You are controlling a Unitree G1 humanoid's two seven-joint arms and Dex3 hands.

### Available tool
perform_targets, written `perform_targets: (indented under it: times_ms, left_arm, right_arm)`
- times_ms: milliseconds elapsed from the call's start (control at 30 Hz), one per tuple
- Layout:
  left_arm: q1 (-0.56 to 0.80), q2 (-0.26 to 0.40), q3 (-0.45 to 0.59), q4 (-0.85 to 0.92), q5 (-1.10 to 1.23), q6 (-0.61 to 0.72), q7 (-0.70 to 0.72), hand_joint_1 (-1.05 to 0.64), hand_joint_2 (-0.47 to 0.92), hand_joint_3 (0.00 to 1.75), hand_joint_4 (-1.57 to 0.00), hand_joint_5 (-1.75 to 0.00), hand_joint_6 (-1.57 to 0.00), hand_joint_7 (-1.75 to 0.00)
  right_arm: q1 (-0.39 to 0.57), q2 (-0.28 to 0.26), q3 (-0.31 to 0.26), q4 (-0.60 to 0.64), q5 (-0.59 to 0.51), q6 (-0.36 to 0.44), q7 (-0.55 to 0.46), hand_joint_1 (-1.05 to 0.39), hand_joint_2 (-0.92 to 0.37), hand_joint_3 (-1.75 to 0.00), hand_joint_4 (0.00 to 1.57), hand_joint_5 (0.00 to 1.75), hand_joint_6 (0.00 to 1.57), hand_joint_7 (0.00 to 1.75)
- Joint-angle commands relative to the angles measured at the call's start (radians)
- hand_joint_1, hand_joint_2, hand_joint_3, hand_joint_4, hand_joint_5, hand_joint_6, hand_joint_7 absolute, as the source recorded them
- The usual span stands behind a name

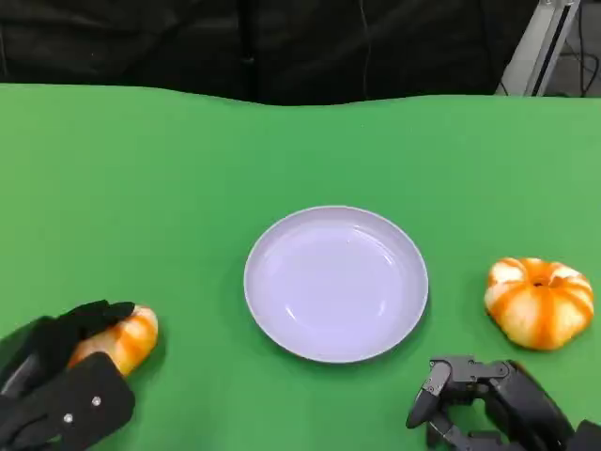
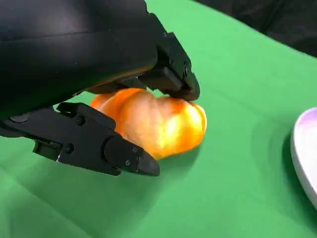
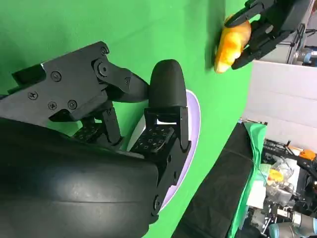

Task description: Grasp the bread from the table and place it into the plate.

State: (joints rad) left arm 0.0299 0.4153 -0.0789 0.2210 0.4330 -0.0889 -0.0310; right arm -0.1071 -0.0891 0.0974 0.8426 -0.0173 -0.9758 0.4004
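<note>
An orange and white bread (image 1: 130, 338) lies on the green table at the lower left. My left hand (image 1: 61, 376) is closing on it, fingers over its top and near side. The left wrist view shows the bread (image 2: 163, 124) between the hand's upper and lower fingers (image 2: 109, 148), still touching the cloth. The lilac plate (image 1: 335, 282) sits in the middle of the table with nothing in it. My right hand (image 1: 493, 404) rests near the front edge at the lower right, fingers together and holding nothing. From the right wrist view, the left hand (image 3: 270, 25) is closing around the bread (image 3: 232, 42), beyond the plate (image 3: 193, 114).
A second, pumpkin-shaped orange and white bread (image 1: 540, 301) lies right of the plate, just beyond my right hand. Green cloth covers the table up to a dark backdrop at the far edge. A metal frame (image 1: 545, 42) stands at the back right.
</note>
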Motion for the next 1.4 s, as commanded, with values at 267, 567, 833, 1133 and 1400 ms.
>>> perform_targets:
  times_ms: [267,567,833,1133,1400]
  left_arm:
    - [0.013,-0.028,-0.018,0.031,0.017,-0.013,0.104,-0.19,0.84,0.00,-0.63,-1.63,-0.60,-1.40]
    - [0.010,-0.052,-0.010,0.052,-0.002,-0.052,0.150,-0.15,0.83,0.00,-0.62,-1.75,-0.59,-1.49]
    - [0.005,-0.057,-0.012,0.077,0.004,-0.099,0.190,-0.16,0.82,0.00,-0.61,-1.75,-0.58,-1.49]
    - [0.017,-0.063,-0.007,0.058,-0.003,-0.131,0.203,-0.16,0.82,0.00,-0.60,-1.74,-0.57,-1.45]
    - [0.042,-0.070,0.001,0.008,0.010,-0.177,0.241,-0.14,0.83,0.00,-0.61,-1.69,-0.59,-1.40]
  right_arm:
    - [0.010,-0.014,-0.011,0.004,0.028,0.000,0.017,-0.16,-0.66,-0.87,0.81,1.47,0.84,1.15]
    - [0.008,-0.014,-0.011,0.008,0.027,0.000,0.018,-0.15,-0.66,-0.87,0.81,1.47,0.85,1.15]
    - [0.006,-0.014,-0.013,0.013,0.028,-0.006,0.019,-0.15,-0.66,-0.86,0.81,1.46,0.85,1.14]
    - [0.005,-0.014,-0.012,0.016,0.023,-0.008,0.016,-0.15,-0.67,-0.85,0.81,1.46,0.85,1.13]
    - [0.010,-0.013,-0.010,0.008,0.025,0.002,0.019,-0.15,-0.67,-0.85,0.81,1.46,0.85,1.13]
